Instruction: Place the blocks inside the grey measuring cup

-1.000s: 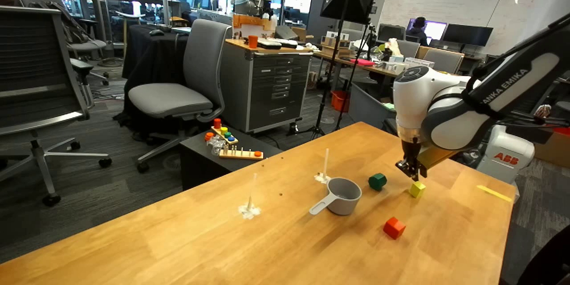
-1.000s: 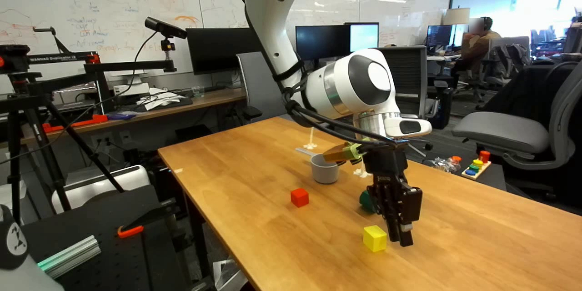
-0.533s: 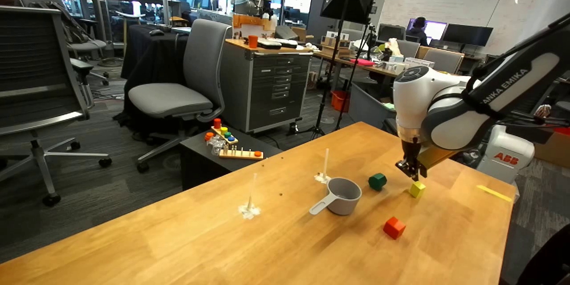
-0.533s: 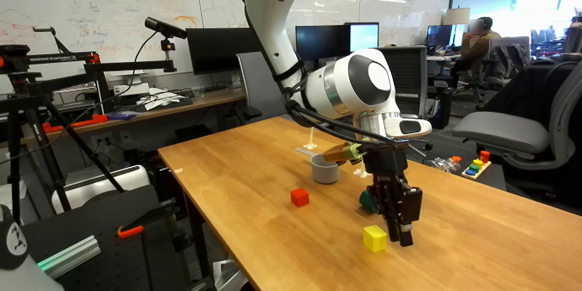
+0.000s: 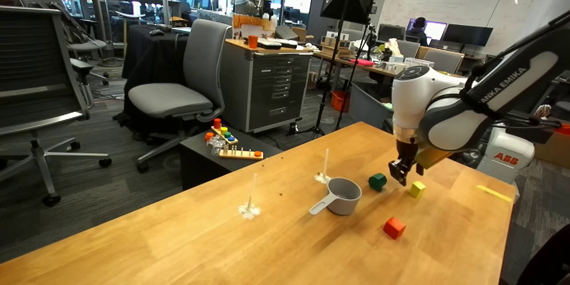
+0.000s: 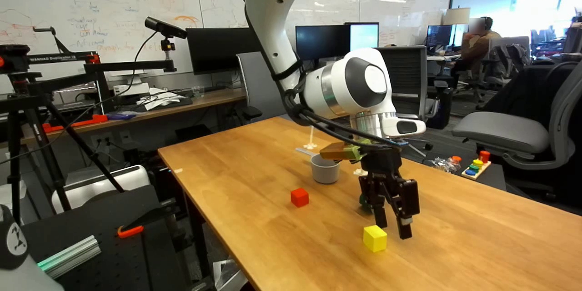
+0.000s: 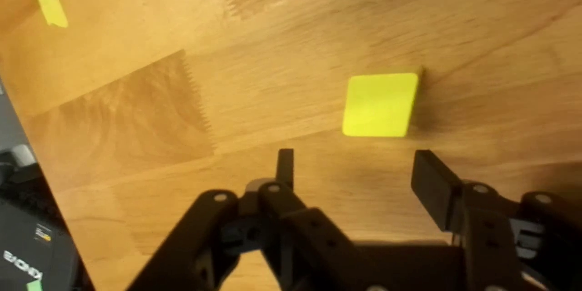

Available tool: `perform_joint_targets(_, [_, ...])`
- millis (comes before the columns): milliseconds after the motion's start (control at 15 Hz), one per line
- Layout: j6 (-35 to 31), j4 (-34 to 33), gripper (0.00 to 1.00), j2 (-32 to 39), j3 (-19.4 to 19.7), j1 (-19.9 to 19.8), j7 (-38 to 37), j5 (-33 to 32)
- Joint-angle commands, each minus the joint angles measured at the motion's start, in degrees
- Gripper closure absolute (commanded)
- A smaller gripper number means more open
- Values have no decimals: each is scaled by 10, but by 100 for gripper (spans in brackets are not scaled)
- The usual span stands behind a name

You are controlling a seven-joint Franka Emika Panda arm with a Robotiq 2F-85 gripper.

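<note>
The grey measuring cup (image 5: 344, 205) stands upright on the wooden table with its handle out to one side; it also shows in an exterior view (image 6: 325, 173). A yellow block (image 5: 417, 189) lies on the table, also in the wrist view (image 7: 381, 105). A green block (image 5: 377, 181) lies between cup and yellow block; in an exterior view my gripper hides most of it. A red block (image 6: 299, 197) lies apart from the others. My gripper (image 7: 353, 159) is open and empty, its fingers (image 6: 404, 229) beside and slightly above the yellow block, not around it.
Two thin upright sticks (image 5: 326, 162) (image 5: 253, 191) are fixed to the table near the cup. A strip of yellow tape (image 5: 493, 193) lies near the table end. A black box (image 5: 200, 160) with peg toys stands beside the table.
In the last half second my gripper's fingers have spread apart and the gripper has shifted slightly. The blocks and cup have not moved.
</note>
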State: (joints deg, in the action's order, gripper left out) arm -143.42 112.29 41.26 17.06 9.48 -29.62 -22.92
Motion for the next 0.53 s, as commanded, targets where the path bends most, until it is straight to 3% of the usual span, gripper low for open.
perform_joint_targets(0, [-42,21,1,-34,-49,-42,97,38])
perform_joint_targets(133, [-59,26,0,-45,-74,-64,142,69])
perform_joint_targets(467, [-57,38,0,-60,-178,-165,305,203])
